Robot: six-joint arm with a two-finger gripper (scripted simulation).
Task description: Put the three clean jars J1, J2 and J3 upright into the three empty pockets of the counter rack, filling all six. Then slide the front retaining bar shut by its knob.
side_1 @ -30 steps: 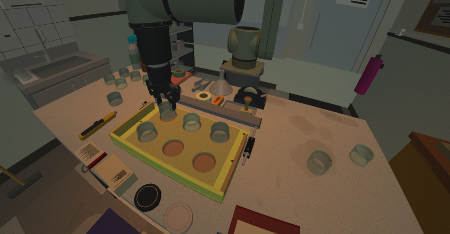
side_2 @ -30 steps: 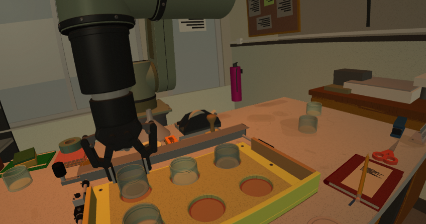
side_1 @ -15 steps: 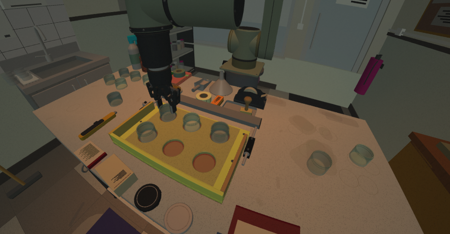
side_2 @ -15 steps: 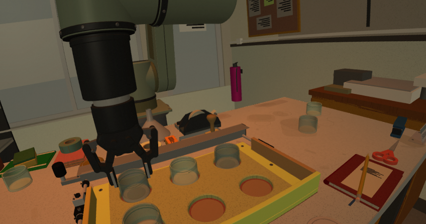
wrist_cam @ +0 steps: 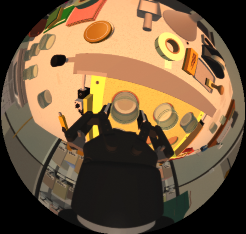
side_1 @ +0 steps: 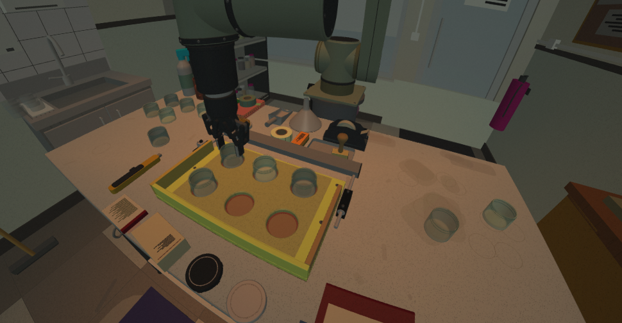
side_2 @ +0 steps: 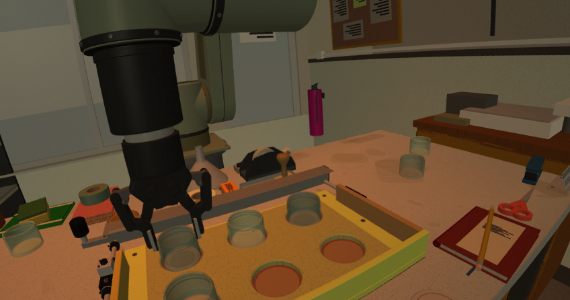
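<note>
A clear glass jar (side_1: 231, 154) (side_2: 179, 248) (wrist_cam: 124, 108) stands upright in the back corner pocket of the yellow counter rack (side_1: 252, 199), and I grip it by its sides with my gripper (side_1: 229, 147) (side_2: 174, 235) (wrist_cam: 124, 112). Three other jars (side_1: 203, 181) (side_1: 265, 168) (side_1: 303, 182) stand in rack pockets. Two front pockets (side_1: 239, 204) (side_1: 282, 224) are empty. Two loose jars (side_1: 441, 224) (side_1: 499, 214) stand on the table to the right. The retaining bar (side_1: 300, 152) with its black knob (side_2: 78, 227) lies behind the rack.
A cluster of several jars (side_1: 167, 111) stands near the sink side of the table. A tape roll (side_1: 281, 133), a funnel (side_1: 305, 118) and a tape dispenser (side_1: 346, 131) lie behind the bar. Lids (side_1: 204, 272), booklets and a knife (side_1: 134, 173) lie left of the rack.
</note>
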